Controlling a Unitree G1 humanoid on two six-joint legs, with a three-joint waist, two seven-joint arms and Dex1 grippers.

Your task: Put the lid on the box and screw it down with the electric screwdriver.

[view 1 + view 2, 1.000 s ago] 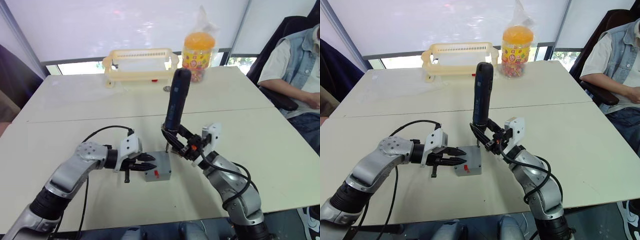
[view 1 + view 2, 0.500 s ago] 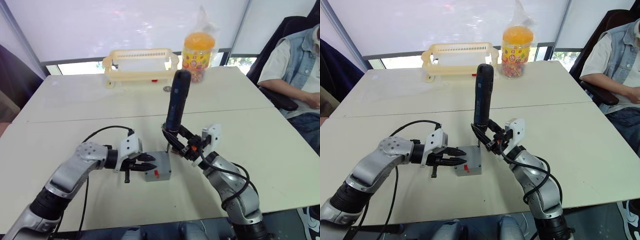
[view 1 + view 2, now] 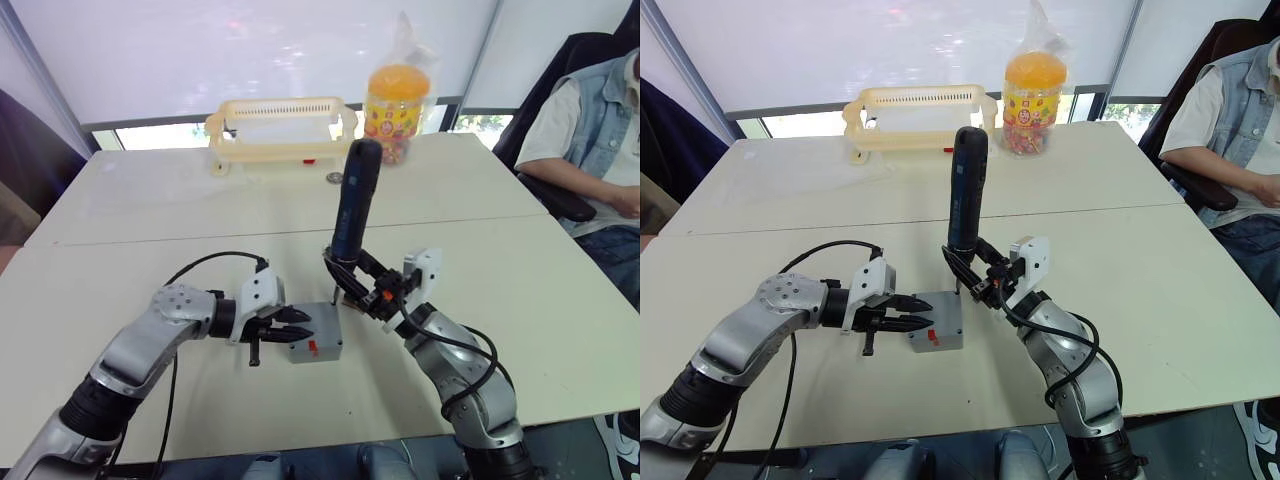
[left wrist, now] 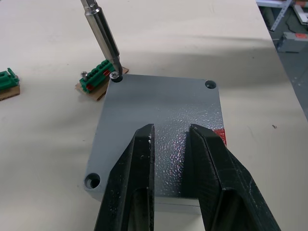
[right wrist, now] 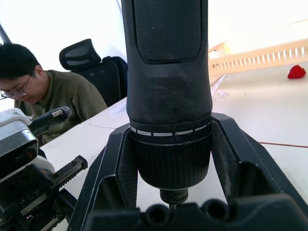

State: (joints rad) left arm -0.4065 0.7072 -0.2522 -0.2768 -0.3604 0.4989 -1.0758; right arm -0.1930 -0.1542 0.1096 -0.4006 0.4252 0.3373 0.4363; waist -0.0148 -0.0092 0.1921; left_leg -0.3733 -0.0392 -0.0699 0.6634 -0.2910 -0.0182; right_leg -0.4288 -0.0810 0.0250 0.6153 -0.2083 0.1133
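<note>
Jaws of the right gripper (image 3: 965, 272) clamp the electric screwdriver (image 3: 965, 195) upright.

No text, brand, number or sign can be read anywhere. A colourful printed label is seen on the orange-lidded jar (image 3: 1030, 100), but its print is too small to be made out. A red mark is shown on the side of the box (image 4: 219, 136), and no characters can be told on it.

One box (image 3: 316, 337), one lid (image 4: 159, 120), one electric screwdriver (image 3: 351, 214). Two green blocks (image 4: 98, 79) (image 4: 7, 83). One basket (image 3: 282, 127), one candy jar (image 3: 397, 100), two seated people (image 3: 590, 150).
</note>
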